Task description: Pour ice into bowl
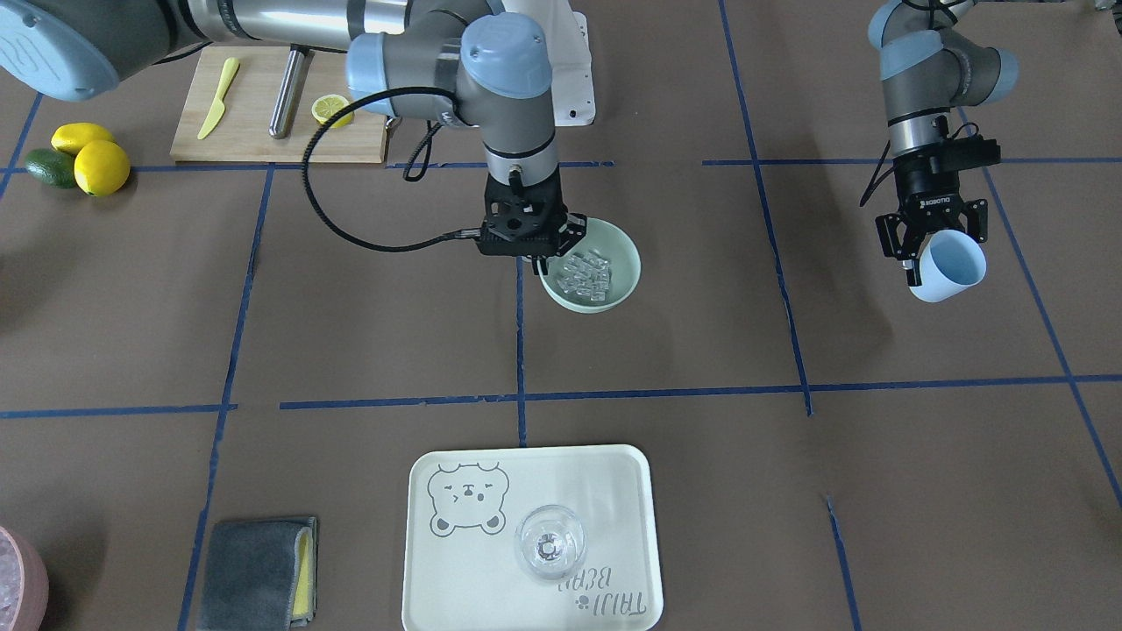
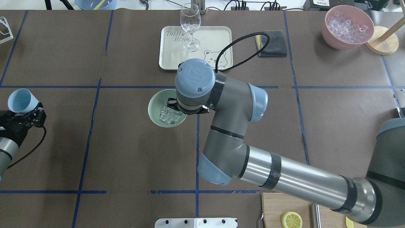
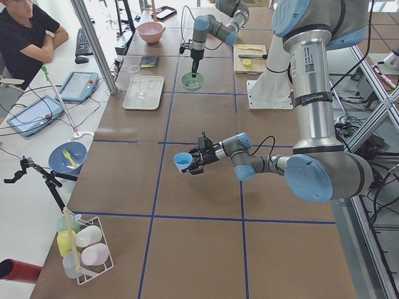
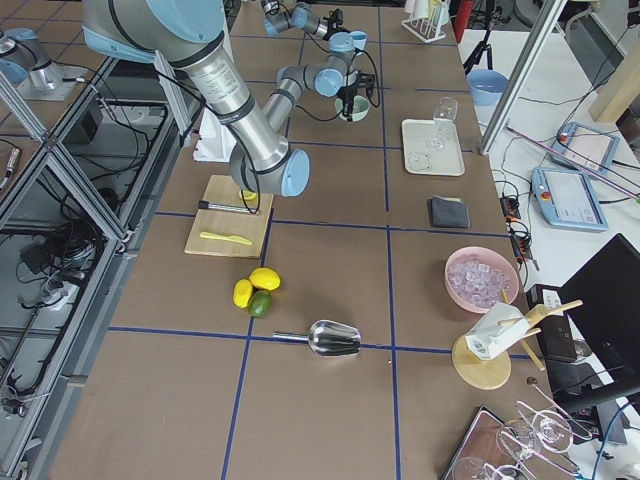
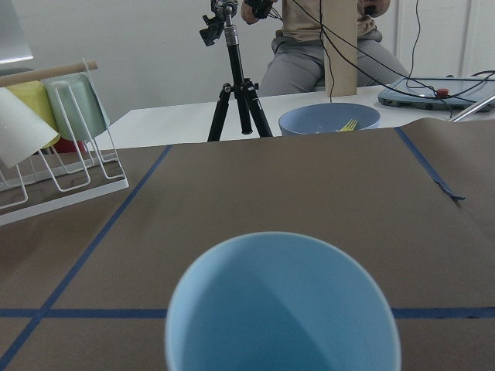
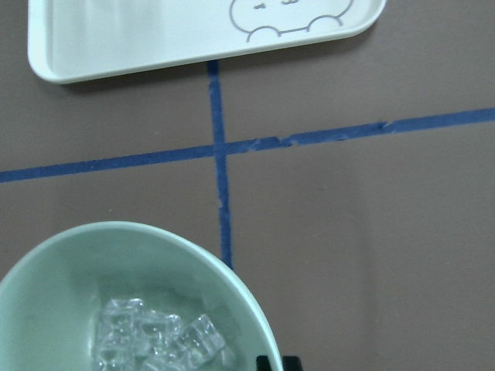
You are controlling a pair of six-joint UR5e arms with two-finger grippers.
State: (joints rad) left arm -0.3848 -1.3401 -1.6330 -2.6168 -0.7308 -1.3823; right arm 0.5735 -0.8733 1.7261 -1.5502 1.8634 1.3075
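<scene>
The pale mint-green bowl (image 1: 621, 250) is held above mid-table with a heap of clear ice cubes (image 1: 587, 273) in it. It also shows in the overhead view (image 2: 155, 109) and the right wrist view (image 6: 46, 278), with the ice (image 6: 155, 340) inside. My right gripper (image 1: 541, 265) points straight down and is shut on the bowl's rim; its tips (image 6: 277, 362) sit on either side of it. My left gripper (image 1: 942, 254) is far off to the side, shut on a light blue cup (image 1: 954, 267) held tilted above the table. The cup (image 5: 282, 309) looks empty.
A white tray (image 1: 614, 491) with a wine glass (image 1: 550, 543) lies beyond the bowl, a grey cloth (image 1: 259, 570) beside it. A pink container of ice (image 2: 348, 27) stands at a far corner. A cutting board (image 1: 254, 123) with knife and lemon half, and lemons (image 1: 96, 162), lie near my base.
</scene>
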